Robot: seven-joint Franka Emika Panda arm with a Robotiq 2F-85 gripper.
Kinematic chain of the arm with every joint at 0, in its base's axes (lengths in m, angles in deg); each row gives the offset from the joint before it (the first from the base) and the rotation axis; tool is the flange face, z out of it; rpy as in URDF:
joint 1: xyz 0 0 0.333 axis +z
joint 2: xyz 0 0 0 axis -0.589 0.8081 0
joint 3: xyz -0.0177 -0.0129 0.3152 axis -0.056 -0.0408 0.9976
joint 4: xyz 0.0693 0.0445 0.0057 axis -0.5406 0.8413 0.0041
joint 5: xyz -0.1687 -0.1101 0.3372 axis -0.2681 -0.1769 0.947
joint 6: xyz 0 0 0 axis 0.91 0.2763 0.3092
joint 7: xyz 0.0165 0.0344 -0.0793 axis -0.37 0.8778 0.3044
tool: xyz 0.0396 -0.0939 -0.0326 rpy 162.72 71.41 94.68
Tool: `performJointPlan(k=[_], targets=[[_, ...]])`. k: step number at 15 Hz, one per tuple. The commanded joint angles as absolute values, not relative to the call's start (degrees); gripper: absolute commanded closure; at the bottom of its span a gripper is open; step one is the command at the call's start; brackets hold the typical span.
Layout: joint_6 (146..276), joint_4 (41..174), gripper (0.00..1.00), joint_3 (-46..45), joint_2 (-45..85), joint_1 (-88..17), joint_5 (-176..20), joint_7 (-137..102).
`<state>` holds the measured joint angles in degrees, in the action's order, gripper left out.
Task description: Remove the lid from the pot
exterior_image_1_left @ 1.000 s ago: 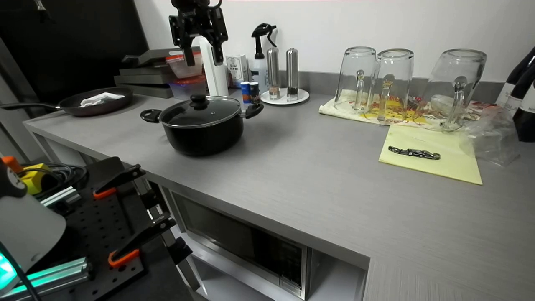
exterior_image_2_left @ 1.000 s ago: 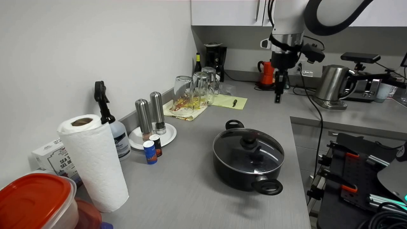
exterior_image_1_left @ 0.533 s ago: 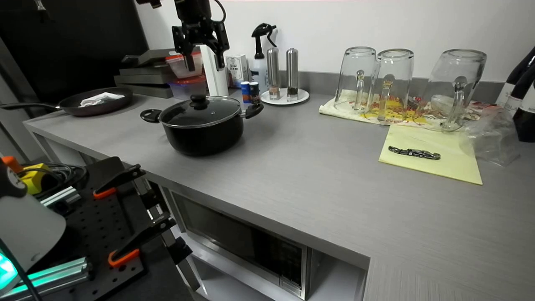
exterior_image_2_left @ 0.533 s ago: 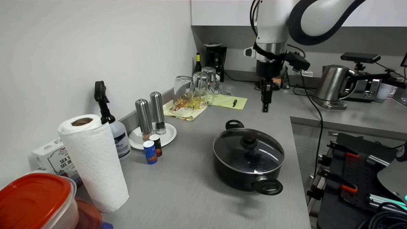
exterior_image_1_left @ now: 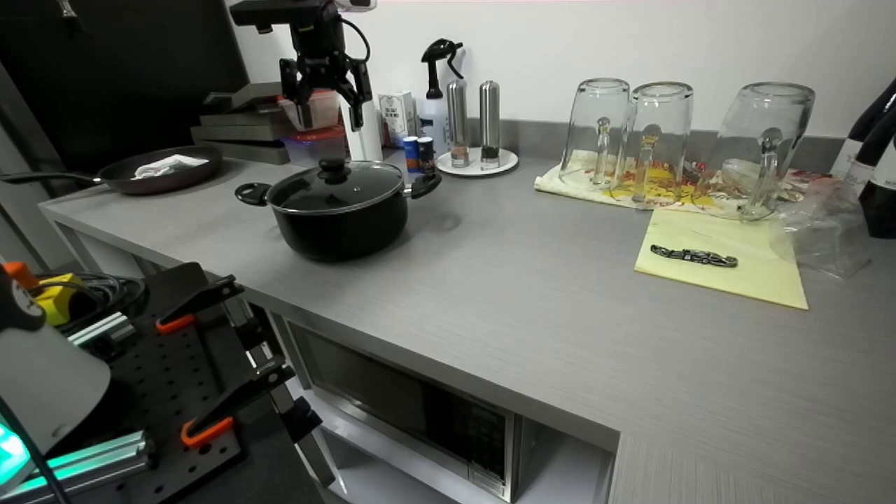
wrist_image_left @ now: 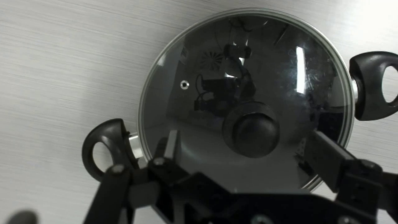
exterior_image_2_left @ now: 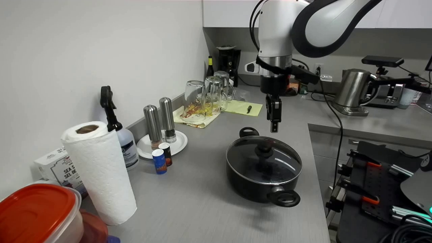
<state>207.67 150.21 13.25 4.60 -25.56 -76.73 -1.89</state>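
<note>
In an exterior view the gripper (exterior_image_1_left: 330,122) hangs above the pot (exterior_image_1_left: 339,234), its fingers (exterior_image_1_left: 357,117) apart – in an exterior view the lid (exterior_image_2_left: 263,163) sits on this pot – and in the wrist view the lid's knob (wrist_image_left: 256,135) appears between these fingers

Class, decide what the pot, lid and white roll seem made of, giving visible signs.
Pot: probably metal under a satin black coating; its even wall shows little glare.
Lid: likely glass, glossy, by its sharp reflections; silvery rim looks metal.
White roll: apparently matte paper, by its faint dimples.
</note>
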Motion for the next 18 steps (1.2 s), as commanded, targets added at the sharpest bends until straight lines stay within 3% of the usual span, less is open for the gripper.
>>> performJointPlan(k=[1,18], targets=[[208.38,148.25,0.00,14.12,7.50,-25.22,-74.90,0.47],[211.99,146.13,0.00,16.15,15.23,-25.35,-75.56,0.28]])
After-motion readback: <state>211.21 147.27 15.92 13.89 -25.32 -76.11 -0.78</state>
